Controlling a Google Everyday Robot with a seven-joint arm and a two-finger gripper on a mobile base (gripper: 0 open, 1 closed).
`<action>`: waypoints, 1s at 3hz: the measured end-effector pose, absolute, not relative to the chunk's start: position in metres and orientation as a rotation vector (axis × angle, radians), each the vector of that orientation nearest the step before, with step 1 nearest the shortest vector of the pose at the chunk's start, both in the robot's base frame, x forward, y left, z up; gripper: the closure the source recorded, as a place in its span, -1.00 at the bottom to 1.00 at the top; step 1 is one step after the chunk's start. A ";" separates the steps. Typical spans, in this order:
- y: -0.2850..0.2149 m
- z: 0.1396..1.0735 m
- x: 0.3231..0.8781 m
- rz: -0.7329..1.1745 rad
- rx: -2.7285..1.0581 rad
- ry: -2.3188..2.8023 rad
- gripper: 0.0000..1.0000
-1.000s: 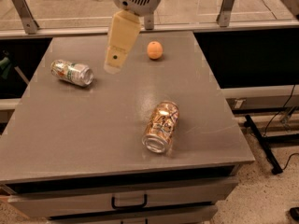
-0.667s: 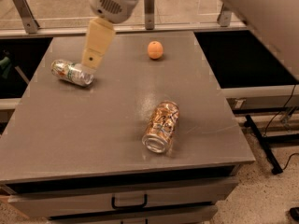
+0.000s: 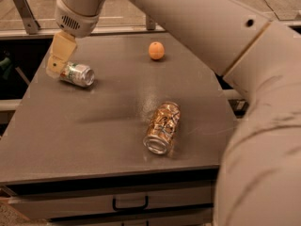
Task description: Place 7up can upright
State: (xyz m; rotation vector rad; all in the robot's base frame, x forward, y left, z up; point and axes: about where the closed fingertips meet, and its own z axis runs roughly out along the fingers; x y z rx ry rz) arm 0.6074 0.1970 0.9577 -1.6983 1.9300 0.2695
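Centre the gripper (image 3: 55, 66), now at the left end of the lying 7up can (image 3: 81, 74) (open or closed: cannot tell), across the can's body before tipping it upright.

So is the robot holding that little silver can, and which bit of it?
Cannot tell. The gripper is at the left end of the 7up can, which lies on its side on the table.

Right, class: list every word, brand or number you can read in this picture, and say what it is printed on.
7up can, lying beside the gripper at the back left of the table: green lettering, too blurred to read.
Orange-gold can, lying near the front edge: patterned, nothing legible.
No text can be quoted.
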 end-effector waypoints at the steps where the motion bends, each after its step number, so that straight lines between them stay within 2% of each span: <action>1: 0.220 0.924 0.628 0.278 -1.659 2.037 -1.00; 3: 0.236 0.869 0.658 0.200 -1.598 2.224 -1.00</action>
